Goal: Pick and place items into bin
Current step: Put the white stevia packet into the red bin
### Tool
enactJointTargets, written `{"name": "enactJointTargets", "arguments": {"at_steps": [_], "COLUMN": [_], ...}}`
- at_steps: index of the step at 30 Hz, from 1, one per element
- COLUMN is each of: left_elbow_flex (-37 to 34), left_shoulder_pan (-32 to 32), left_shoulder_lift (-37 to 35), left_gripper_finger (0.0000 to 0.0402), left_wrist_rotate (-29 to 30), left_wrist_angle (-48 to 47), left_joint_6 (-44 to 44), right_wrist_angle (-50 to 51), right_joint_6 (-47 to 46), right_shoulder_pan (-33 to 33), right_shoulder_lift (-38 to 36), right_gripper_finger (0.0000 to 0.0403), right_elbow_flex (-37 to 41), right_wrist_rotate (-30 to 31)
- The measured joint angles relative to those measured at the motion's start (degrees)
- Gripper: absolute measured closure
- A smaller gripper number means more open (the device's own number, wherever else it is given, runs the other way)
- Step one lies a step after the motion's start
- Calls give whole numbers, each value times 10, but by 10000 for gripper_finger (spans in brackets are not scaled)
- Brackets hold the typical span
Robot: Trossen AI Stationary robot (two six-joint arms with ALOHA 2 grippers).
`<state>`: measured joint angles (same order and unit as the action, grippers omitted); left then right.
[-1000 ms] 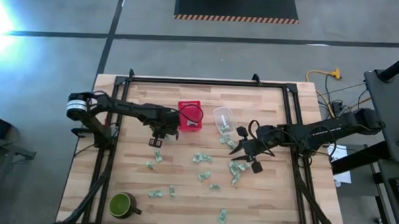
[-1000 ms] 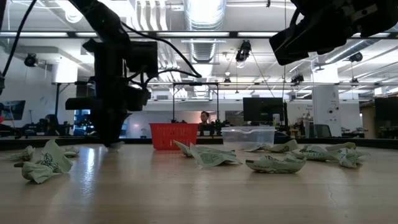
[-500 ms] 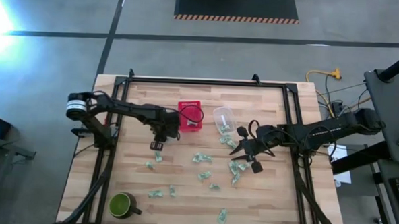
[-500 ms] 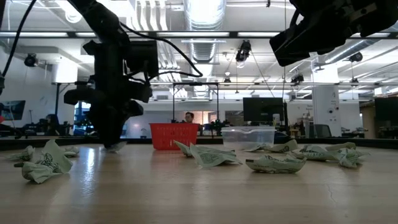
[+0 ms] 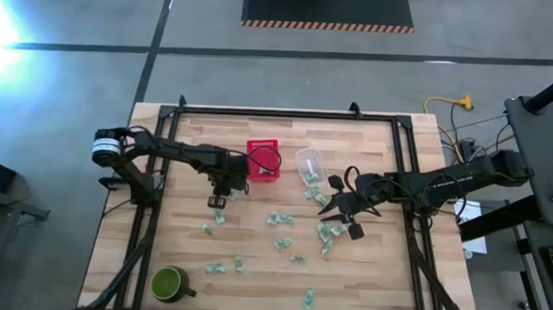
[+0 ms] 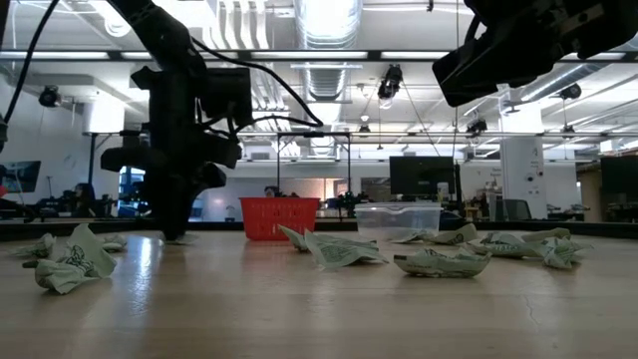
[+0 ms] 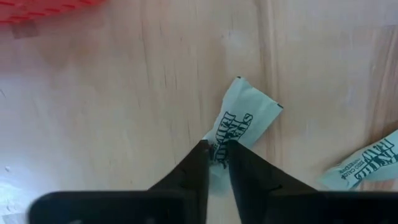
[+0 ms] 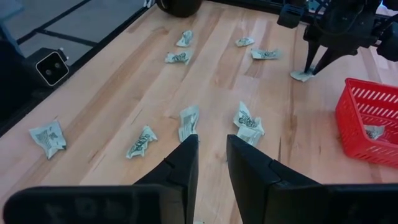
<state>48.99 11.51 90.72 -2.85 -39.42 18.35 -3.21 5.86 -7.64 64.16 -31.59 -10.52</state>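
Observation:
Several pale green-and-white crumpled wrappers [image 5: 280,219] lie scattered over the wooden table. The red basket [image 5: 263,160] stands toward the far middle and has a wrapper [image 8: 373,131] inside it. My left gripper [image 5: 220,197] stands just near of the basket, pointing down, shut on one wrapper [image 7: 239,121]. My right gripper [image 5: 345,220] hovers open above a cluster of wrappers [image 5: 326,232] right of centre; its fingers [image 8: 186,155] touch nothing. My left gripper pinches one end of a wrapper [image 7: 219,144] between its two fingertips, coming from above and pointing down. The rest of the wrapper [image 7: 249,106] lies flat on the table beyond the fingers. In the right wrist view the wrapper [image 8: 303,76] sits on the wood at the fingertips.
A clear plastic container [image 5: 309,163] lies right of the basket. A green mug [image 5: 168,284] stands near the near-left corner. Black frame rails [image 5: 153,206] run along the table's left and right sides. More wrappers [image 6: 70,264] lie toward the near edge.
My left gripper has stayed low over the wrapper near the basket and turned a little about its wrist. The wrapper remains on the table.

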Motion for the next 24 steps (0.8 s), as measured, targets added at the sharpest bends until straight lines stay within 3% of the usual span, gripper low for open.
{"name": "enactJointTargets", "arguments": {"at_steps": [3, 15, 24], "left_elbow_flex": [0, 15, 47], "left_shoulder_pan": [0, -2, -41], "left_shoulder_lift": [0, -20, -100], "left_gripper_finger": [396, 400, 400], "left_wrist_rotate": [1, 5, 98], "left_wrist_angle": [0, -36, -36], "left_joint_6": [1, -19, -41], "right_wrist_angle": [0, 0, 2], "right_joint_6": [5, 8, 18], "right_shoulder_pan": [0, 0, 0], "right_shoulder_lift": [0, 0, 0], "right_gripper_finger": [331, 340, 339], "right_elbow_flex": [0, 0, 0], "right_wrist_rotate": [0, 0, 0]}}
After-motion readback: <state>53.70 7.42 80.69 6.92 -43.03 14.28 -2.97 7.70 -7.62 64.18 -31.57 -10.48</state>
